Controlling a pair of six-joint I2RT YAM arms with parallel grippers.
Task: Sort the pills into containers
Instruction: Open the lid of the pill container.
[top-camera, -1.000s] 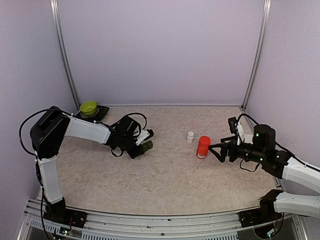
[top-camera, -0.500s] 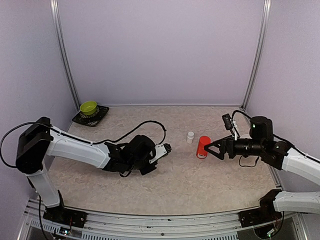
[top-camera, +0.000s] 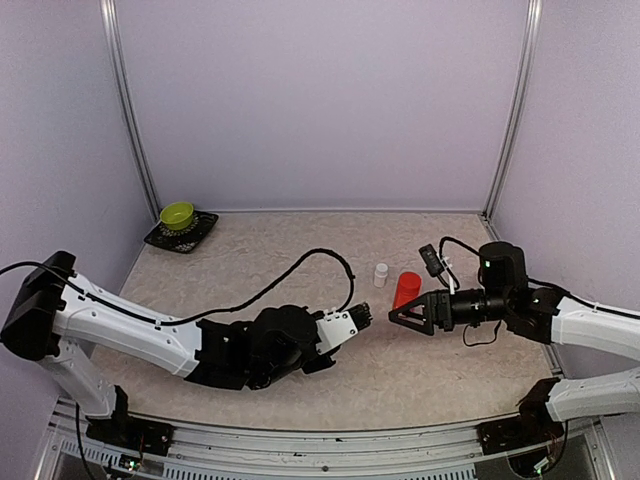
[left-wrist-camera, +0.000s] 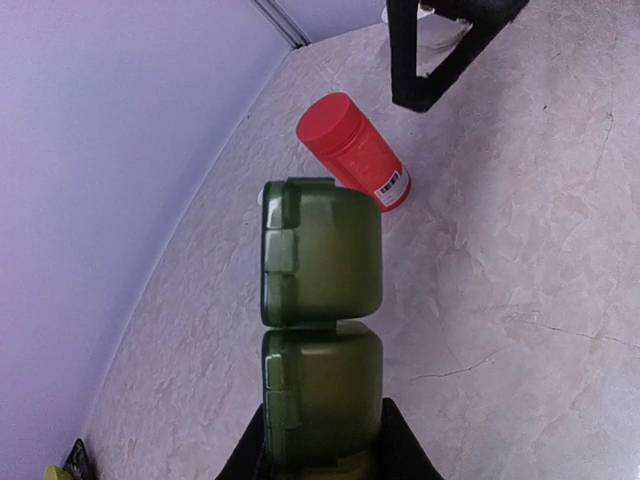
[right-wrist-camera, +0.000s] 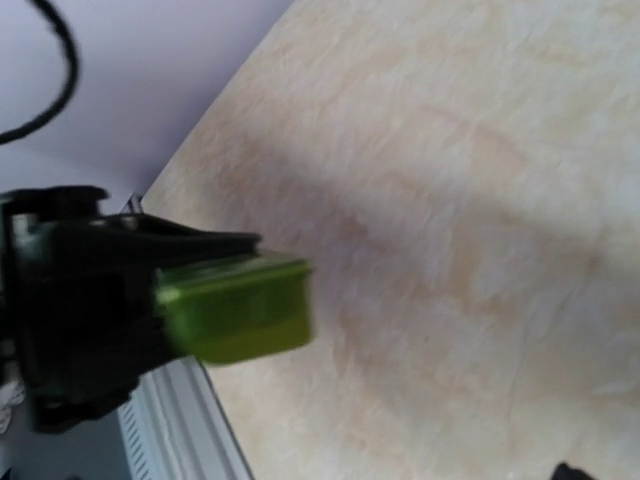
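The containers (left-wrist-camera: 320, 290), a dark green strip of joined square compartments with lids shut, stick out from my left gripper (left-wrist-camera: 320, 445), which is shut on the strip's near end. In the top view my left gripper (top-camera: 365, 312) reaches to the table's middle, almost tip to tip with my right gripper (top-camera: 398, 315), whose fingers stand open and hold nothing. The right wrist view looks straight at the strip's free end (right-wrist-camera: 238, 306), blurred, a short way off. No pills show in any view.
A red bottle (top-camera: 405, 290) stands just behind the two grippers, and a small white bottle (top-camera: 381, 274) is to its left. A green bowl (top-camera: 177, 214) sits on a black tray (top-camera: 205, 226) at the back left. The table's front rail (right-wrist-camera: 175, 420) lies near.
My left arm has swung from the left to the table's middle, carrying the strip. My right arm has moved left, past the red bottle, to face it.
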